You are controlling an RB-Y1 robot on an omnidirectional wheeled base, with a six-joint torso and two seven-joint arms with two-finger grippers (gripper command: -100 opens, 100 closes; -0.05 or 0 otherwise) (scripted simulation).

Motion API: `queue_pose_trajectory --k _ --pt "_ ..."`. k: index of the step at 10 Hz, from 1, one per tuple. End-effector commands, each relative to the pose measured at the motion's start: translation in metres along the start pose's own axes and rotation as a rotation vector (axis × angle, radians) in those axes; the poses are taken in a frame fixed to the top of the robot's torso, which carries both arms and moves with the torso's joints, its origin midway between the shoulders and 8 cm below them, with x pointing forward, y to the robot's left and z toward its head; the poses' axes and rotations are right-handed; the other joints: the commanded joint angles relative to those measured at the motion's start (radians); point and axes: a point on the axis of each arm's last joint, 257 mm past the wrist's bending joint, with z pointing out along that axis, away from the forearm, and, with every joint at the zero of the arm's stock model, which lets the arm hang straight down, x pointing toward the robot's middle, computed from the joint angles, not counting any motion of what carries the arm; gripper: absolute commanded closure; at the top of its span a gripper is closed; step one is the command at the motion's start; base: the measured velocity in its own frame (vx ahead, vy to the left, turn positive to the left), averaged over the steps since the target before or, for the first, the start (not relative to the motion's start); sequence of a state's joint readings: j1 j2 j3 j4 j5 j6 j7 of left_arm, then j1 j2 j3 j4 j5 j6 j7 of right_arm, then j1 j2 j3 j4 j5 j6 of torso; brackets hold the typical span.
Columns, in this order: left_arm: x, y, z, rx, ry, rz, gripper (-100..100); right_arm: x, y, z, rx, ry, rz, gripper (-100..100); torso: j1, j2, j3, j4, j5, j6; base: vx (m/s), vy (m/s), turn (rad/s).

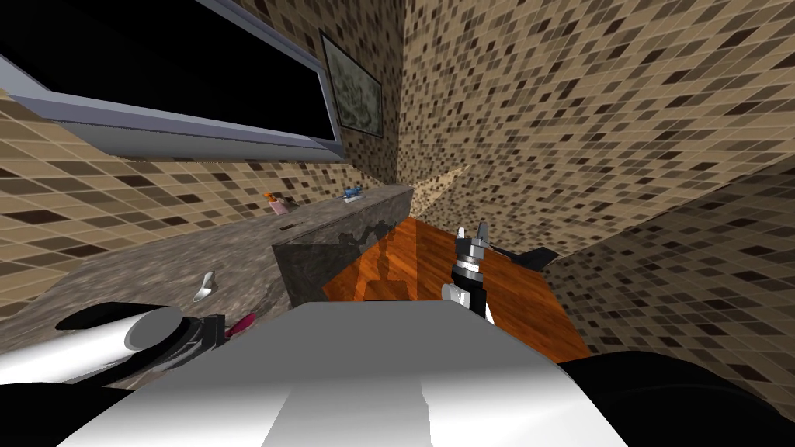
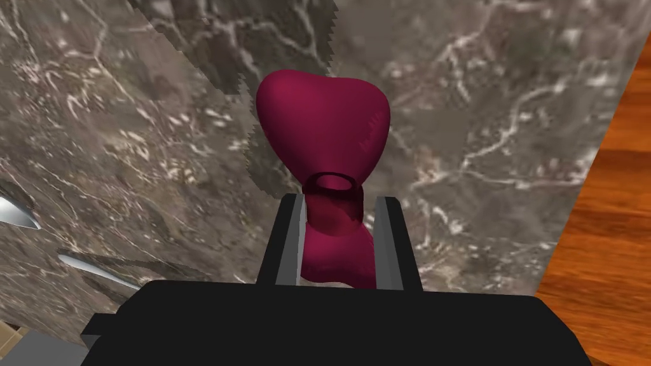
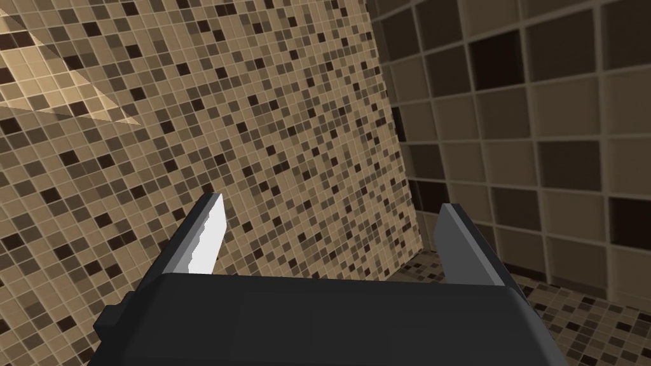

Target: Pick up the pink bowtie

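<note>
The dark pink bowtie (image 2: 324,127) is being clamped at its knot by the left tool (image 2: 340,202), over the marbled grey desk (image 2: 477,95). Grasping is judged as being completed, so a straight lift is being called for next. The right tool (image 3: 332,203) is being held apart, idle.

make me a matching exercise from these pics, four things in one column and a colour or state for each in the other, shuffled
Things:
1. bowtie
2. left gripper
3. right gripper
4. counter

Colours or states:
A. open, nothing between the fingers
B. grey-brown with pale veins
C. dark pink
D. shut, fingers pressing the sides of a knot

Pairs: 1-C, 2-D, 3-A, 4-B
</note>
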State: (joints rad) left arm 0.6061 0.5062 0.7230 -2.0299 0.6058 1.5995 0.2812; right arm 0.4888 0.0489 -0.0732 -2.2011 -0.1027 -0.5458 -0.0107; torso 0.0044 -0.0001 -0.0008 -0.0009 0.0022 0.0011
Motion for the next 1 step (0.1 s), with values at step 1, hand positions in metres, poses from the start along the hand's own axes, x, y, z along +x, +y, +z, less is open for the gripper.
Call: queue_pose_trajectory --k 1 --pt "0.0 0.0 0.0 0.0 0.0 0.0 0 0.0 0.0 0.0 0.0 0.0 0.0 0 0.0 0.0 0.0 0.0 0.0 0.0 0.0 0.0 0.0"
